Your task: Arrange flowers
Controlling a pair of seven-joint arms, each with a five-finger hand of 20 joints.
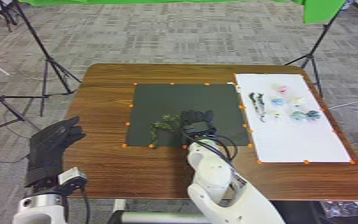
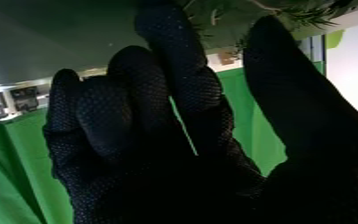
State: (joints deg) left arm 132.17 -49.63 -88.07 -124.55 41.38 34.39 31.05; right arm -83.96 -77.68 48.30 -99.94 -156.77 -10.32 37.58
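Note:
In the head view the right hand (image 1: 197, 120) is over the dark green mat (image 1: 189, 97), just beside a green leafy sprig (image 1: 165, 124) that lies on it. Its fingers look relaxed and hold nothing. The right wrist view has the right hand (image 2: 158, 130) with fingers and thumb apart, and a green sprig (image 2: 309, 16) beyond the thumb. The left hand (image 1: 49, 145) is at the table's left edge, fingers bent. On the white sheet (image 1: 300, 142) lie a green stem (image 1: 258, 105), a pink flower (image 1: 282, 90) and blue-green flowers (image 1: 305, 115), with several pale blooms.
Small orange markers edge the mat and the sheet on the brown table (image 1: 104, 110). Black tripod legs (image 1: 55, 65) stand behind the table's left side, and others behind its right. Green cloth (image 2: 20, 170) hangs in the background.

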